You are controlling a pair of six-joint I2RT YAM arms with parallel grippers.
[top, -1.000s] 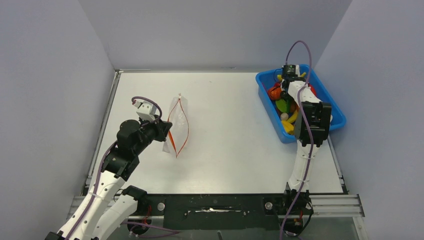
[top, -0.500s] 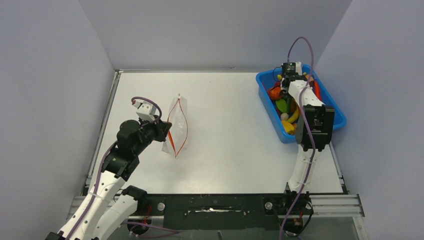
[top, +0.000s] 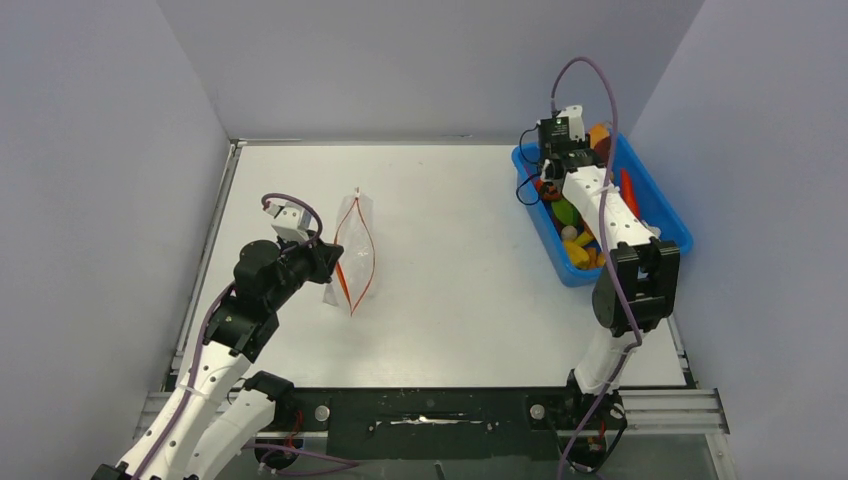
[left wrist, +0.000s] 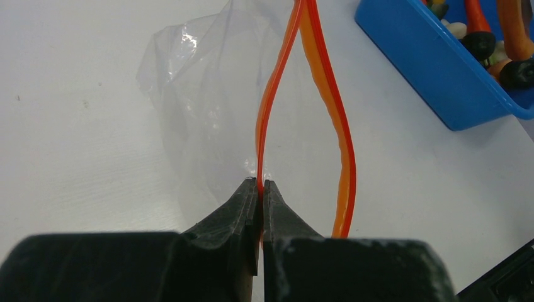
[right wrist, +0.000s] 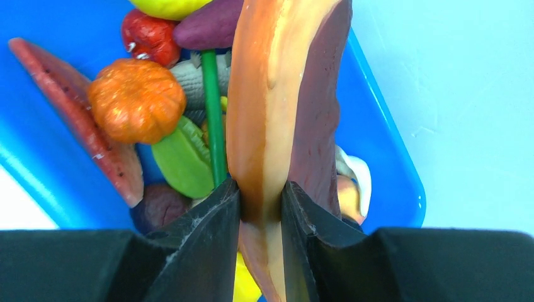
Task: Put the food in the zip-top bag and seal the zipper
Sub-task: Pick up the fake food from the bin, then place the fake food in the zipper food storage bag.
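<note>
Orange slice (right wrist: 277, 94): right fingers (right wrist: 260, 195) grasp it nearer its middle; may slip.
Bag (left wrist: 189, 113): left fingers (left wrist: 260, 189) clench zipper (left wrist: 343, 157); narrow mouth may snag slice.

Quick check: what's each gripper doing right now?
Left gripper: closed, pinching one side of the zipper on the open zip-top bag.
Right gripper: closed on an orange-and-maroon food piece over the blue tray.

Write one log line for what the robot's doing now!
left gripper: shut on zipper | bag: mouth open, looks empty | right gripper: shut on orange slice over tray
</note>
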